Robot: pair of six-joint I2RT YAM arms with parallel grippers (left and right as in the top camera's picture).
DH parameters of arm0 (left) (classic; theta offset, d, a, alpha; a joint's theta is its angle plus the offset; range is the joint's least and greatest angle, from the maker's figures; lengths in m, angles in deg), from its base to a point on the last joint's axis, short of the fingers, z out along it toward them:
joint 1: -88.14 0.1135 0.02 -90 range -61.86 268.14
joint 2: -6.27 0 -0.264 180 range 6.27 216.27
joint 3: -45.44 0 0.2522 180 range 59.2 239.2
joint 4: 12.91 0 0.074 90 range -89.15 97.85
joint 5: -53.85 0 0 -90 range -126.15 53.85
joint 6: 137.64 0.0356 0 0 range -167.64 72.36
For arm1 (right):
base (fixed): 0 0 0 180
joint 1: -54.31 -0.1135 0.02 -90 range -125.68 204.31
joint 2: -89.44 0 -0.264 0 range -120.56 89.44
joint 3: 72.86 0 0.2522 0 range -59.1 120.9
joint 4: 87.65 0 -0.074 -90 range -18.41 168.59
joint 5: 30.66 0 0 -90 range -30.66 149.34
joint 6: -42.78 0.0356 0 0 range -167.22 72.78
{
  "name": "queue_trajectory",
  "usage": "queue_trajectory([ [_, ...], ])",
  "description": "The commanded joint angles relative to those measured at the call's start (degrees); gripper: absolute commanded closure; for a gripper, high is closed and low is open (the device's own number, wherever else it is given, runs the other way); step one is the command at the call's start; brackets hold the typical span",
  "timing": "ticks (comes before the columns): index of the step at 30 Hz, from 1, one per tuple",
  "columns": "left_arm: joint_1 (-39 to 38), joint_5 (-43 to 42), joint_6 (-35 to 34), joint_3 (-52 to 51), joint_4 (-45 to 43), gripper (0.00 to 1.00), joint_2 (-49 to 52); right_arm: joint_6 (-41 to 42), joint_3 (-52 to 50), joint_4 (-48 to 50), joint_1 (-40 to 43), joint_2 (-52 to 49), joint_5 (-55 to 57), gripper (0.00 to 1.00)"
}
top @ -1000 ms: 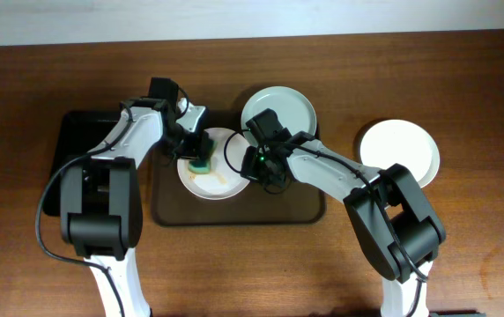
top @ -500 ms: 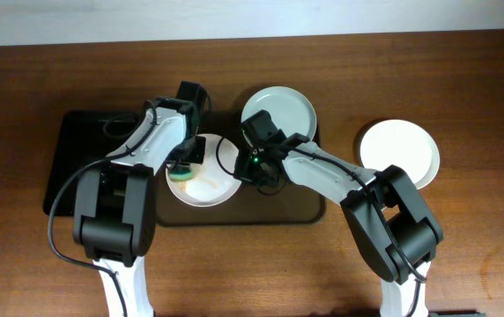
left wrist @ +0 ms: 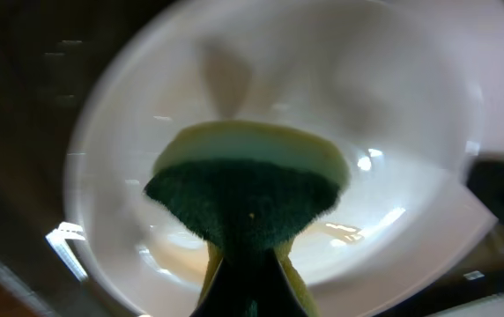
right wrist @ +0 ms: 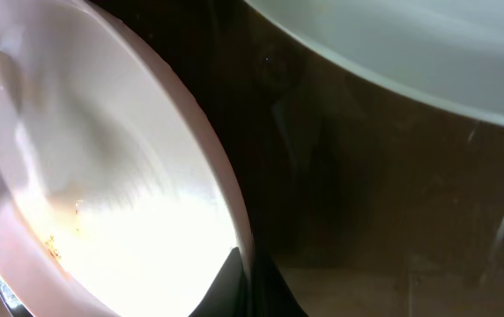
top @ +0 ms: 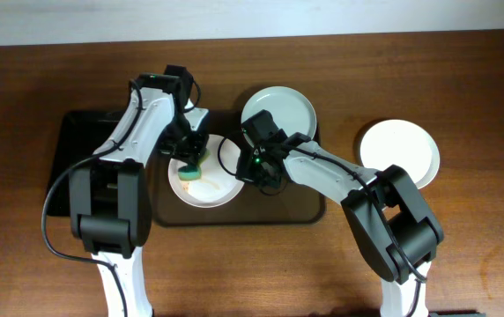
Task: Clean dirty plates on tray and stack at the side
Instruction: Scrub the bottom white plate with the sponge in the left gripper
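A smeared white plate [top: 210,183] lies at the left of the brown tray [top: 300,211]. My left gripper [top: 193,162] is shut on a green-and-yellow sponge [top: 191,167] and holds it just above this plate; the sponge [left wrist: 248,189] fills the left wrist view over the plate [left wrist: 411,132]. My right gripper [top: 250,171] is shut on the plate's right rim [right wrist: 226,220]; orange smears show inside it. A faintly greenish plate [top: 280,107] sits at the tray's far edge, also in the right wrist view [right wrist: 411,53]. A clean white plate [top: 400,151] lies on the table to the right.
A narrow glossy black tray [top: 80,158] lies left of the brown tray, under my left arm. The wooden table [top: 463,88] extends to the right and front. A pale wall runs along the far edge.
My left gripper has kept moving the sponge over the plate, from its far part to its left edge and now back toward the middle. The right gripper holds the rim in place.
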Motion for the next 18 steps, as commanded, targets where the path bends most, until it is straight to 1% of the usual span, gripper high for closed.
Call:
queue_trajectory([
  [1, 0.63, 5.62, -5.92, -1.97, -2.62, 0.99, 0.50, 0.11, 0.11, -0.33, 0.28, -1.01, 1.38, 0.96],
  [3, 0.57, 5.62, -9.60, -6.38, -5.18, 0.99, 0.50, 0.11, 0.11, -0.35, 0.28, -1.01, 1.40, 0.96],
  [6, -1.18, 5.64, -10.84, -13.75, -12.28, 0.99, 0.50, 0.11, 0.11, -0.28, 0.28, -1.01, 1.40, 0.96],
  [7, -1.99, 6.71, -11.43, -14.78, -12.61, 0.99, 0.50, 0.11, 0.11, -0.35, 0.33, -1.01, 1.40, 0.96],
  [8, -2.78, 11.15, -14.38, -15.30, -12.68, 0.99, 0.50, 0.11, 0.11, -0.39, 0.61, -1.01, 1.38, 0.96],
  [9, -3.52, 14.12, -15.52, -15.30, -13.40, 0.99, 0.50, 0.11, 0.11, -0.39, 0.76, -1.01, 1.38, 0.96],
  [11, -4.79, 14.84, -15.69, -15.80, -16.61, 0.99, 0.50, 0.11, 0.11, -0.55, 1.03, -1.01, 1.38, 0.96],
  [14, -8.90, 21.99, -15.69, -21.31, -22.53, 0.99, 0.50, 0.11, 0.11, -0.57, 1.03, -1.01, 1.38, 0.96],
  [18, -10.34, 22.53, -15.72, -29.42, -32.52, 0.99, 0.48, -0.74, 0.11, -0.55, 1.03, -1.01, 1.38, 0.96],
])
